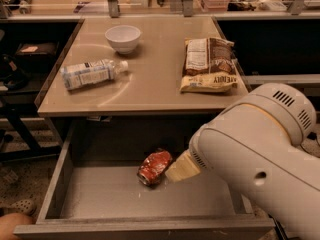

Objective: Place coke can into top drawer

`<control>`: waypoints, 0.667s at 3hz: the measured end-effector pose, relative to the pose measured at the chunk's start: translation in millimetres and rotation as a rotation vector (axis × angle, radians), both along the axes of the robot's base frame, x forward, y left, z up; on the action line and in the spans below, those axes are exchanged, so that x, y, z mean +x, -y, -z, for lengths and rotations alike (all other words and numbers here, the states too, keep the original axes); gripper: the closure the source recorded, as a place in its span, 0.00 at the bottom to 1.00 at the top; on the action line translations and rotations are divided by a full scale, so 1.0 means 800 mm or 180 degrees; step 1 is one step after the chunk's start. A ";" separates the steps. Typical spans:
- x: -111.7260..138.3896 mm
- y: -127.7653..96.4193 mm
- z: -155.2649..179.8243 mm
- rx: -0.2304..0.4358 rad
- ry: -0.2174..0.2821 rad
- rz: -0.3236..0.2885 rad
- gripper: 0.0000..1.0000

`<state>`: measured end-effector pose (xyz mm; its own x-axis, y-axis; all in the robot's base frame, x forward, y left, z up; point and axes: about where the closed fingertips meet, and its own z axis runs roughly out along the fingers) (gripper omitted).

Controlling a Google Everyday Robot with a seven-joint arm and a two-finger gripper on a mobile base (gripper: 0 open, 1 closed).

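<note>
Starting at the left, a clear plastic water bottle [92,73] is lying on its side at about nine o'clock on the tan surface [150,91]. A white bowl [123,37] is sitting at eleven o'clock. Neither is playing any part in the job.

Below the surface, the top drawer [95,201] is standing pulled wide open, its scuffed grey floor showing. The coke can [155,167] is lying inside it on that floor, toward twelve o'clock of the drawer and about midway across. It is tipped on its side and plainly crumpled, with red-orange skin, white lettering and a silver end facing seven o'clock. Being dented, it is probably not going to roll far.

At three o'clock from the can, touching it or nearly so, the jaws are showing only as a beige wedge poking out from under the big white arm [260,159]. I cannot tell whether they are gripping the can or have let go.

I am judging this to be the release step, with the placing all but finished. The next move is calling for a withdrawal up and toward four o'clock without dragging the can along.

At two o'clock on the surface, a brown-and-white snack bag [208,65] is lying flat.
</note>
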<state>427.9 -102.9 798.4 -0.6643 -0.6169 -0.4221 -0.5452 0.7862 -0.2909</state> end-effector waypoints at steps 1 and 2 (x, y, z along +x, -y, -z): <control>0.017 0.041 -0.028 -0.0034 0.0099 0.0257 0.00; 0.019 0.047 -0.036 -0.0075 0.0090 0.0287 0.00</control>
